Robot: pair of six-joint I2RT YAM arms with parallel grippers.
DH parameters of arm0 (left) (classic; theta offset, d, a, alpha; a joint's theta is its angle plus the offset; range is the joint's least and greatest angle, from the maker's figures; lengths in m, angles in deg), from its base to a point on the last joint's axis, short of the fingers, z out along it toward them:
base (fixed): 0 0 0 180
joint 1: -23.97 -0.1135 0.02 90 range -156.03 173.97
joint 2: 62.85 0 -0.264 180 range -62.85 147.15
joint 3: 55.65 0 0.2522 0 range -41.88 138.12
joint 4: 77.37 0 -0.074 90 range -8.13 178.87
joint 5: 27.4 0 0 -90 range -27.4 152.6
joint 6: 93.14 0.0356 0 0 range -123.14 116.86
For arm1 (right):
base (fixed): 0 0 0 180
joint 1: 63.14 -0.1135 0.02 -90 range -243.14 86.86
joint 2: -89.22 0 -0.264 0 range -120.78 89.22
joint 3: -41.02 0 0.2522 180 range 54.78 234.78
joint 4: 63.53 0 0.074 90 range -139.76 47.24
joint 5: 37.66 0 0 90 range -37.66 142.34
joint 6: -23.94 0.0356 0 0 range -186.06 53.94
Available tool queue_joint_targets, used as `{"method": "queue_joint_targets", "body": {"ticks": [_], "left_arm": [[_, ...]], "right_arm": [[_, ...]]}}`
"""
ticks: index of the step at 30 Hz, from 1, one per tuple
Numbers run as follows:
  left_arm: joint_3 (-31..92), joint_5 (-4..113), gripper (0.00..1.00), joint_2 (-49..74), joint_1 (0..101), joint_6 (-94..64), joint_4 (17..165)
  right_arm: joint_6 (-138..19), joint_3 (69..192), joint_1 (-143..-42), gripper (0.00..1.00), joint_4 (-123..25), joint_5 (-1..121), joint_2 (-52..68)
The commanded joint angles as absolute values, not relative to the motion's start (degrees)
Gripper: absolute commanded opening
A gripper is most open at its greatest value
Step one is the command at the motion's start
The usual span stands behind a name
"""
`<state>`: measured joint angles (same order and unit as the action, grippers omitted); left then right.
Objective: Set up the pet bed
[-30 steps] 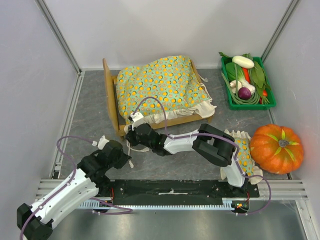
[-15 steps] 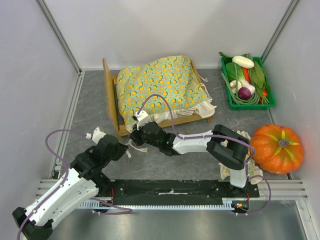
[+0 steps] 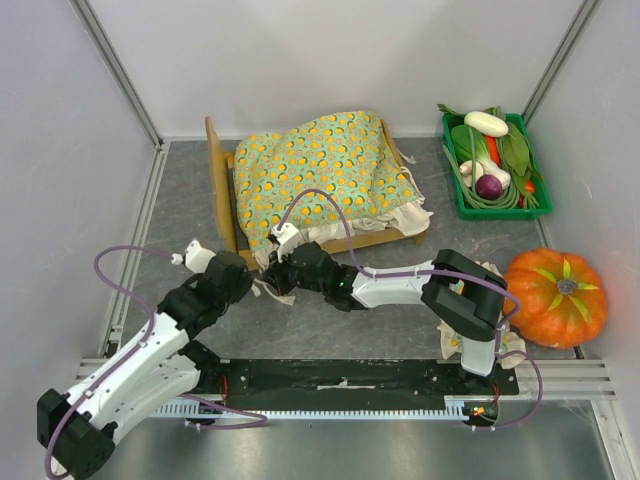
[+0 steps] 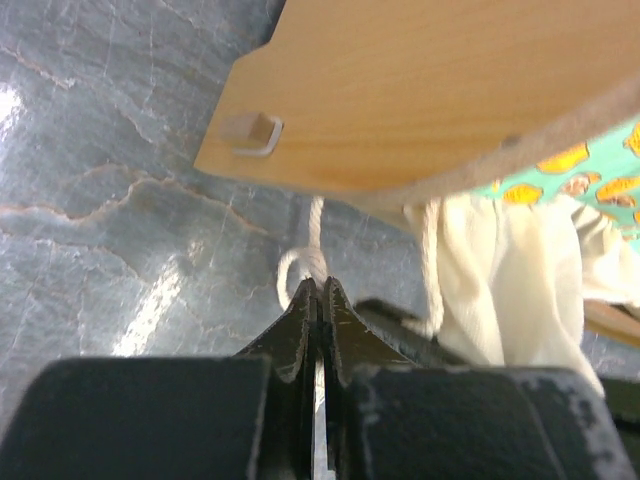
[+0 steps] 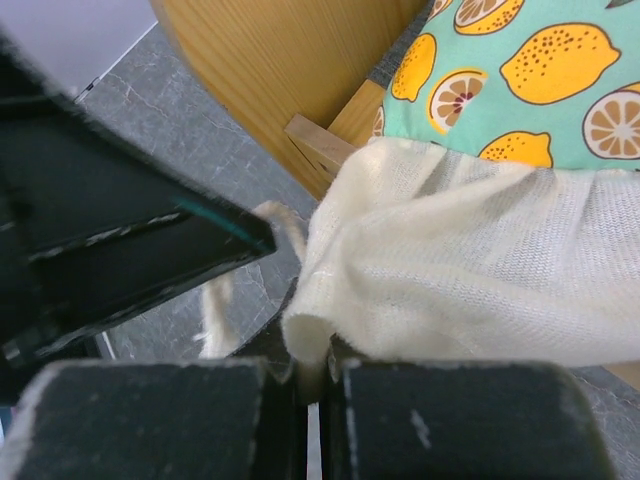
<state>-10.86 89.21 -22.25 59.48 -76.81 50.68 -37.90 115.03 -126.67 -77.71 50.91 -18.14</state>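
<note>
The pet bed (image 3: 222, 190) stands at the back, a light-wood frame with its tall headboard (image 4: 430, 90) to the left. A green, orange-dotted blanket (image 3: 325, 165) covers it. My left gripper (image 3: 247, 277) is by the bed's near left corner. In its wrist view it (image 4: 320, 287) is shut, with a white cord (image 4: 316, 225) from the blanket ending at its tips. My right gripper (image 3: 273, 272) is right beside it. It (image 5: 312, 365) is shut on the blanket's cream ruffle (image 5: 450, 270). The headboard (image 5: 270, 70) rises just behind.
A green tray (image 3: 455, 200) of vegetables sits at the back right. An orange pumpkin (image 3: 553, 297) rests at the right. A small matching pillow (image 3: 449, 347) lies mostly hidden under my right arm. Walls close in on both sides.
My left gripper has moved up towards the bed's near corner, meeting the right gripper. The right arm's elbow has swung rightward over the pillow.
</note>
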Motion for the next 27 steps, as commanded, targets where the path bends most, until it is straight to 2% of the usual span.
{"method": "queue_joint_targets", "body": {"ticks": [1,14,27], "left_arm": [[-9.4,89.1,0.02,-18.7,55.5,-72.5,60.0],[-8.8,86.1,0.02,-10.6,51.5,-71.0,68.1],[-12.7,81.8,0.02,-11.0,51.6,-72.6,70.2]], "right_arm": [[-39.3,114.5,-126.7,0.00,-78.1,52.3,-14.8],[-36.8,113.1,-126.7,0.00,-80.2,57.1,-13.2],[-33.5,117.8,-126.7,0.04,-80.7,58.8,-14.1]]}}
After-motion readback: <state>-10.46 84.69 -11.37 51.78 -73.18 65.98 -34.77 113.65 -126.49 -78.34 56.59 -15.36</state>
